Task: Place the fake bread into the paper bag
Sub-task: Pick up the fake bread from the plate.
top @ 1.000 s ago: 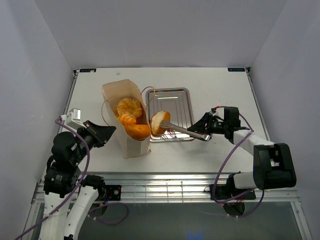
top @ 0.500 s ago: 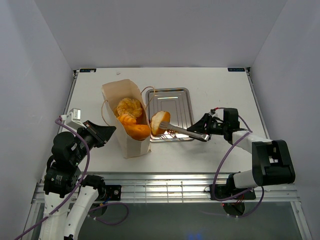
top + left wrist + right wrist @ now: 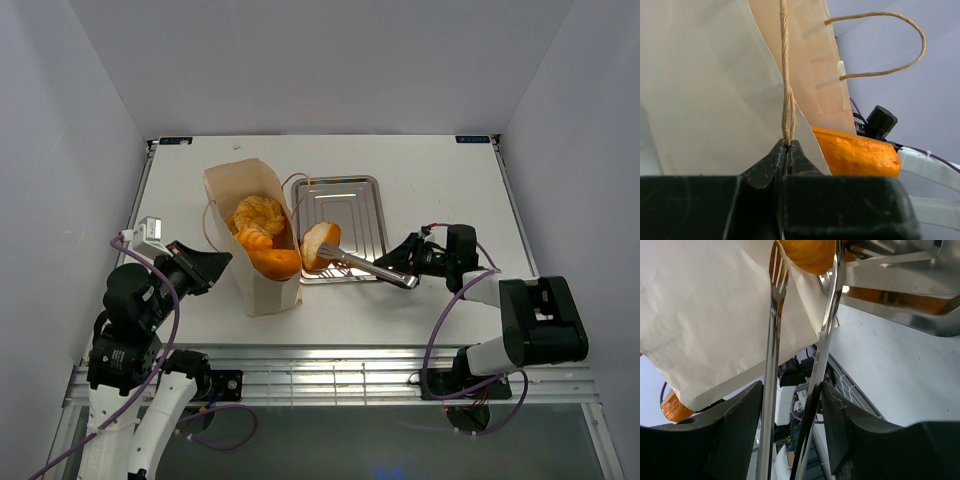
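The paper bag lies tilted on the table with its mouth up. Inside it rest a round roll and an orange loaf of fake bread. My left gripper is shut on the bag's cord handle, the cord pinched at the fingertips. My right gripper is shut on metal tongs, its pads pressing the two arms. The tongs clamp a round roll at the bag's right edge, above the tray's left side. In the right wrist view that roll touches the bag.
A silver metal tray lies just right of the bag, under the tongs' tips. The bag's second cord handle loops free. The orange loaf pokes out past the bag's near edge. White walls enclose the table on three sides.
My right wrist has shifted slightly toward the near edge, lowering the tongs' handle end. The roll stays at the bag's edge. The left arm has not moved.
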